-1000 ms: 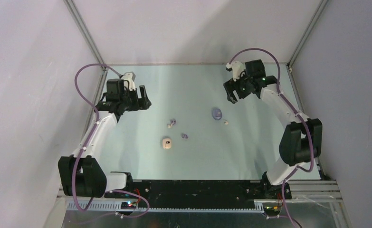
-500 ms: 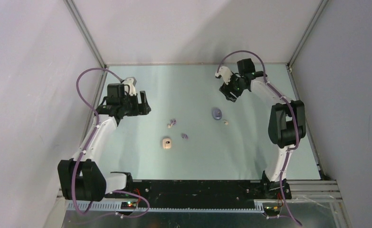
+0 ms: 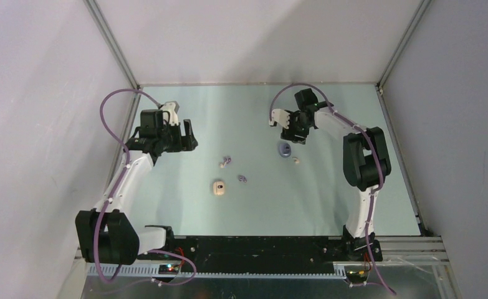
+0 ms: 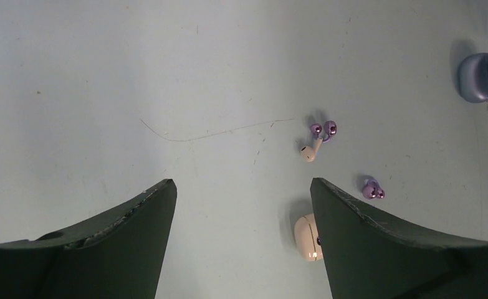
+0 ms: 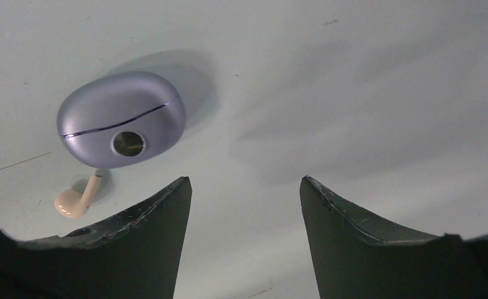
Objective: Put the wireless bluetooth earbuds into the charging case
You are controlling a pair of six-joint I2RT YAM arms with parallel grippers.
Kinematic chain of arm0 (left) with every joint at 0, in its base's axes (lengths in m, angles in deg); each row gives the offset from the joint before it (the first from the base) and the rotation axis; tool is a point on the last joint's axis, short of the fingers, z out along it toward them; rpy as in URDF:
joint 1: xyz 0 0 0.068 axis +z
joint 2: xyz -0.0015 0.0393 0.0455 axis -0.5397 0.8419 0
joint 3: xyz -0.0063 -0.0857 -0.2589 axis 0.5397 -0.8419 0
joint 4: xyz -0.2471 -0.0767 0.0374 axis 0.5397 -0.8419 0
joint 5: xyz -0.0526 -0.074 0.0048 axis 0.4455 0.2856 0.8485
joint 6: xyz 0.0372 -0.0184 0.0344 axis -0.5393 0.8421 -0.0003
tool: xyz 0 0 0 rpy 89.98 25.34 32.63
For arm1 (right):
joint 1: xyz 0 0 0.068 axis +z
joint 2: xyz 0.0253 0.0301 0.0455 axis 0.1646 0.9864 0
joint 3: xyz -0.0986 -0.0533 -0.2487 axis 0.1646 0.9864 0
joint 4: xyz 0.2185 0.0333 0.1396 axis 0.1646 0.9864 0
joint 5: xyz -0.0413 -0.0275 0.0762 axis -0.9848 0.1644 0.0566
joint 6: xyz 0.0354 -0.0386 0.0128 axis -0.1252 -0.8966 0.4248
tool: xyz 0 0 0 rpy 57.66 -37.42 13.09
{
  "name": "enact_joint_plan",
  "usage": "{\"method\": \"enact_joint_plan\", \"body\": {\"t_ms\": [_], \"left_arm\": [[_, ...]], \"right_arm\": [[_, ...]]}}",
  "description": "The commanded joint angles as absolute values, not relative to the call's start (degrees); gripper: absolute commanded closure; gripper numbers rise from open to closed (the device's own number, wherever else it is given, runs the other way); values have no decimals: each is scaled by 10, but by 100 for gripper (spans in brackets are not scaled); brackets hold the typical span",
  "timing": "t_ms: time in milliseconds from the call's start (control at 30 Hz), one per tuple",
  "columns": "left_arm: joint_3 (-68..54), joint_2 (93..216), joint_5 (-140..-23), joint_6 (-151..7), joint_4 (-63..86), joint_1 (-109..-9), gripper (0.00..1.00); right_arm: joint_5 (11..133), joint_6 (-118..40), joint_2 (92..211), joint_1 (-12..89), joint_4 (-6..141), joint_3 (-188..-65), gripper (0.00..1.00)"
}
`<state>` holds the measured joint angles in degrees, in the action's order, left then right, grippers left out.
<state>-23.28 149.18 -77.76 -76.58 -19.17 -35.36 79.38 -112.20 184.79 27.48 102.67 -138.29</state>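
Note:
A closed lilac case (image 3: 284,149) lies mid-table with a cream earbud (image 3: 296,160) beside it. In the right wrist view the lilac case (image 5: 121,118) and this cream earbud (image 5: 76,198) sit up and left of my open, empty right gripper (image 5: 245,180), which hovers just behind the case in the top view (image 3: 293,134). A closed cream case (image 3: 219,187), a purple earbud (image 3: 242,179), and a purple and cream pair (image 3: 225,161) lie left of centre. My left gripper (image 3: 189,133) is open and empty, apart from them; its view shows the pair (image 4: 319,138), purple bud (image 4: 372,190) and cream case (image 4: 305,237).
The pale green table (image 3: 328,199) is enclosed by grey walls with metal frame posts (image 3: 113,47) at the back corners. Purple cables loop over both arms.
My right arm has swung left and come closer to the lilac case, folding its elbow in. The left gripper has barely moved. The cases and earbuds lie as before.

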Motion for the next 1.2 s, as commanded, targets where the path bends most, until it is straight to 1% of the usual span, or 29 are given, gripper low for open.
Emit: {"method": "enact_joint_plan", "body": {"t_ms": [0,300,567,700,833,933,1033,1167], "left_arm": [[-228,1482,-777,-782,-182,-352,15],[-237,1481,-777,-772,-162,-353,15],[-248,1481,-766,-761,-144,-352,15],[-249,1481,-764,-760,-142,-352,15],[-248,1478,-756,-765,-146,-352,15],[-251,1477,-705,-781,-142,-352,15],[-255,1477,-616,-788,-133,-352,15],[-253,1479,-574,-803,-135,-354,15]], "right_arm": [[803,-1156,1857,288,1058,-1381,30],[846,-1143,1859,333,1120,-1386,30],[858,-1095,1875,365,1111,-1417,30],[860,-1064,1897,365,1122,-1472,30],[911,-1096,1895,337,1171,-1503,28],[953,-1179,1884,310,1215,-1506,25],[943,-1227,1892,305,1246,-1521,24],[924,-1275,1914,306,1278,-1534,23]]}}
